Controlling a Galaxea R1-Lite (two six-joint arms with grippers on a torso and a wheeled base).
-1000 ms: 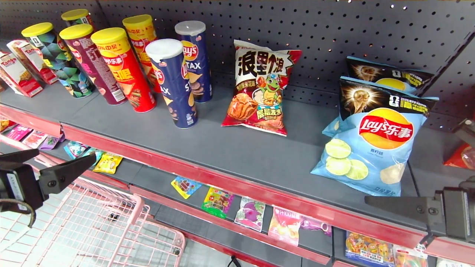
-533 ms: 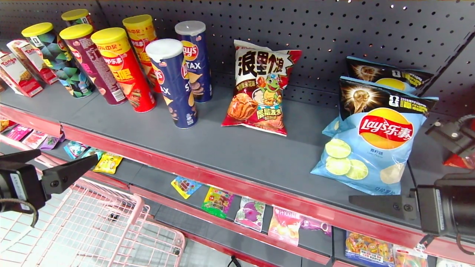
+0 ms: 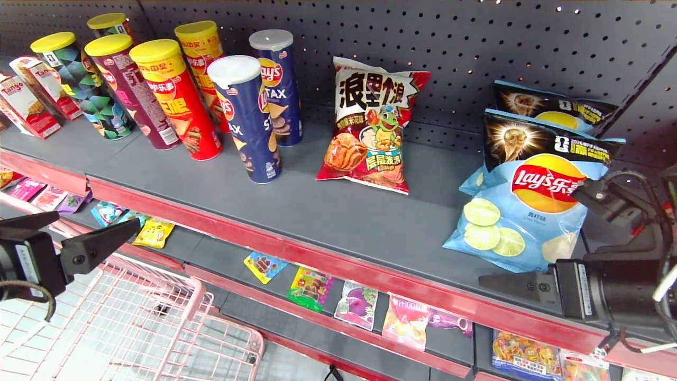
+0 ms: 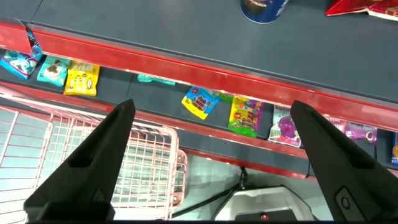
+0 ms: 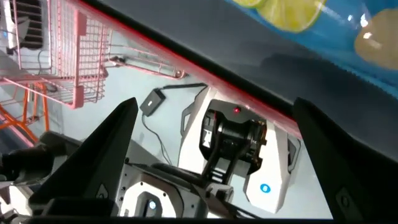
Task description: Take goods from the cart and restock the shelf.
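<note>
Right tool (image 3: 528,233) gapes empty, blue chip bag (image 3: 521,159) seemingly just ahead of it.

Snack-stocked shelf (image 3: 328,211), pink cart (image 3: 113,325) beside

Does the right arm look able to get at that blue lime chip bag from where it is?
Probably yes. The right tool is open just in front of the blue lime chip bag at the edge of the shelf, and nothing stands between them.

Logos and lettering stand on the blue cans (image 3: 246,119), the red bag (image 3: 370,127) and the light blue bag (image 3: 529,196).
</note>
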